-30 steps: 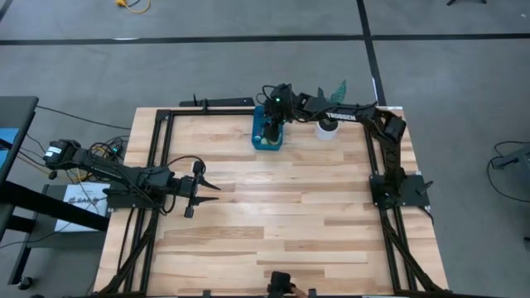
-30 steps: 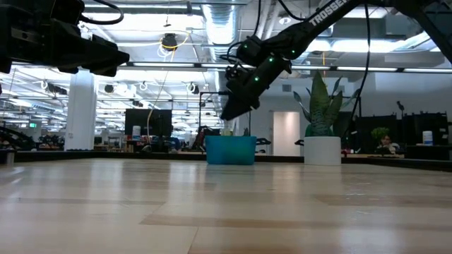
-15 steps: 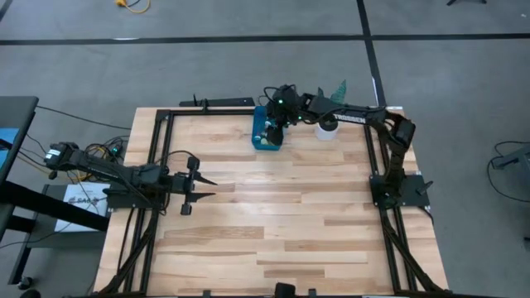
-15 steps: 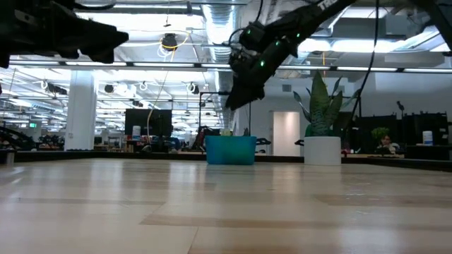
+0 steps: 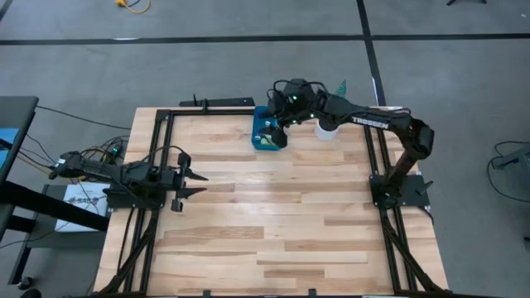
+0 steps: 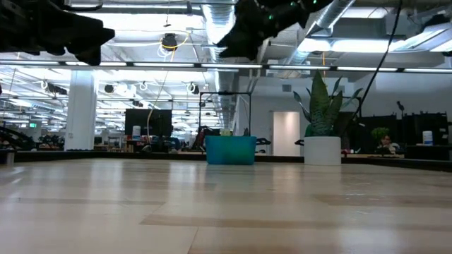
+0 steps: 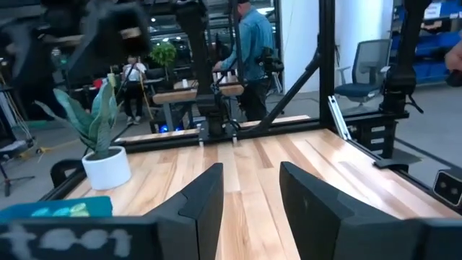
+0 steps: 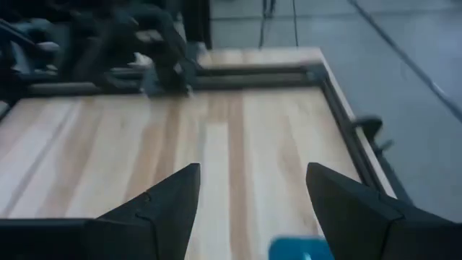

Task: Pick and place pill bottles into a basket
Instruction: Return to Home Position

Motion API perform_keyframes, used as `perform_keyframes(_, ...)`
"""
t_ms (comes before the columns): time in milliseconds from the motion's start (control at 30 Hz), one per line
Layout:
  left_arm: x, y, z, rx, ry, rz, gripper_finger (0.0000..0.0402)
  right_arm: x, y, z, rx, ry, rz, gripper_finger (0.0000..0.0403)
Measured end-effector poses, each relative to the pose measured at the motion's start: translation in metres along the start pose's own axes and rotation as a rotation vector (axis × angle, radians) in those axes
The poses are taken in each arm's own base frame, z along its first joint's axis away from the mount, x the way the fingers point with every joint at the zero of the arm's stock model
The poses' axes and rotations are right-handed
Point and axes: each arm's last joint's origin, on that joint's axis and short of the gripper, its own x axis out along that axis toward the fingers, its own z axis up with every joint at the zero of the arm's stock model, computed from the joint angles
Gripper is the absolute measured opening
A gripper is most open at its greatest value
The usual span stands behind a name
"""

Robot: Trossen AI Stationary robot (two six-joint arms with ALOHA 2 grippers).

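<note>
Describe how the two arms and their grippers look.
Both arms are black with slim jointed links. The right arm carries white TROSSEN lettering and a green light near its wrist; the left arm trails looped black cables. The left gripper and right gripper each have two dark, angular fingers.

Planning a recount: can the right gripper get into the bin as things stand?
Probably yes: the right gripper hangs open high above the bin, whose top is uncovered, and the left gripper is far off.
</note>
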Motion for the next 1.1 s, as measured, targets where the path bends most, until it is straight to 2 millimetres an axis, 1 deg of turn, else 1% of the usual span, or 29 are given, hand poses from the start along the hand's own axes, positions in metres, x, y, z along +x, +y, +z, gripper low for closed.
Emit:
perform_keyframes(67, -0.005, 0.001, 0.0, -0.018, -0.003, 0.013, 0.0128, -0.003, 0.009, 0.005, -0.028, -0.042, 0.009, 0.0249)
perform_keyframes(167, -0.012, 0.002, -0.004, -0.034, -0.013, 0.047, 0.0128, -0.013, 0.022, 0.006, -0.069, -0.144, 0.013, 0.0249)
perform_keyframes(300, -0.014, 0.002, -0.011, -0.058, -0.052, 0.066, 0.0128, -0.031, 0.034, -0.008, -0.081, -0.223, 0.009, 0.0249)
perform_keyframes(400, -0.012, 0.003, -0.013, -0.063, -0.029, 0.087, 0.0128, -0.044, 0.044, -0.025, -0.078, -0.258, 0.009, 0.0249)
perform_keyframes(467, -0.012, 0.003, -0.015, -0.071, -0.01, 0.093, 0.0128, -0.053, 0.05, -0.04, -0.071, -0.273, 0.011, 0.0249)
perform_keyframes(567, -0.013, 0.003, -0.013, -0.082, -0.026, 0.098, 0.0128, -0.064, 0.058, -0.064, -0.065, -0.337, 0.005, 0.0249)
perform_keyframes(667, -0.013, 0.003, -0.014, -0.084, -0.024, 0.096, 0.0128, -0.075, 0.064, -0.087, -0.058, -0.4, -0.011, 0.0249)
perform_keyframes(733, -0.013, 0.003, -0.013, -0.085, -0.028, 0.1, 0.0128, -0.081, 0.066, -0.103, -0.051, -0.409, -0.017, 0.0249)
perform_keyframes(800, -0.013, 0.003, -0.013, -0.085, -0.027, 0.11, 0.0128, -0.083, 0.069, -0.121, -0.033, -0.39, -0.019, 0.0249)
perform_keyframes(900, -0.013, 0.004, -0.013, -0.086, -0.029, 0.123, 0.0128, -0.085, 0.075, -0.142, -0.033, -0.387, -0.013, 0.0249)
perform_keyframes(1100, -0.013, 0.004, -0.013, -0.085, -0.03, 0.127, 0.0128, -0.088, 0.081, -0.177, -0.05, -0.44, -0.03, 0.0249)
